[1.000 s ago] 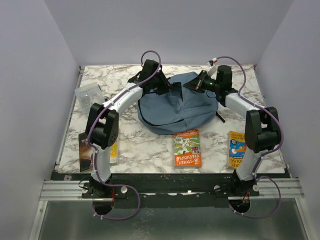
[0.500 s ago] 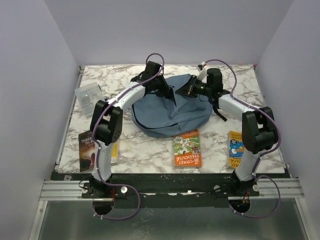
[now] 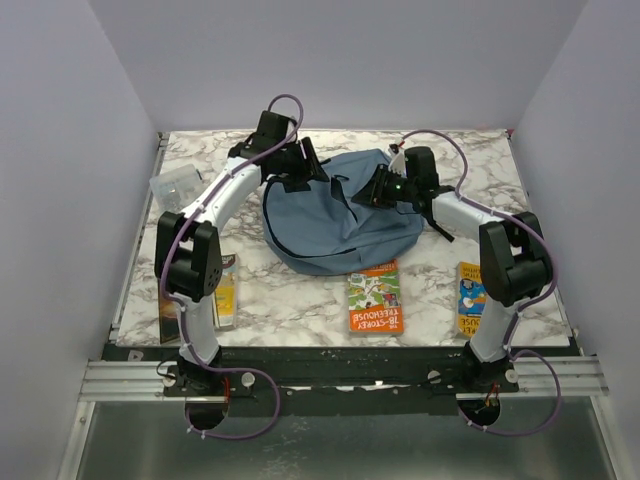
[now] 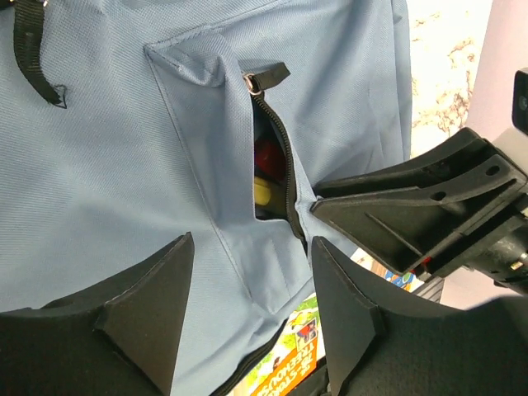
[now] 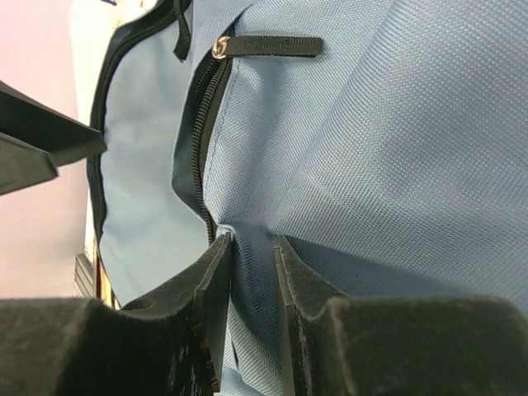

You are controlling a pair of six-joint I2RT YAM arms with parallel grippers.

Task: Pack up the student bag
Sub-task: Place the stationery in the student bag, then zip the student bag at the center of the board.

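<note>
Dusty-blue student bag (image 3: 340, 225) lying flat, rounded end toward arms

One backpack (image 3: 340, 220), four books (image 3: 374, 296) and one clear plastic box (image 3: 177, 186) are counted on the table.

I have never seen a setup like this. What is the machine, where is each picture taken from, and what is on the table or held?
Two robot arms are bolted at a marble-patterned table. One picture looks down from above; two come from wrist cameras. A soft dusty-blue fabric backpack lies in the middle, its front pocket part unzipped. Nearby lie an orange-and-green book, a yellow-and-blue book and a clear plastic box. The left end effector is open over the pocket, holding nothing. The right end effector has a fold of the backpack's fabric between its narrow jaws.
</note>
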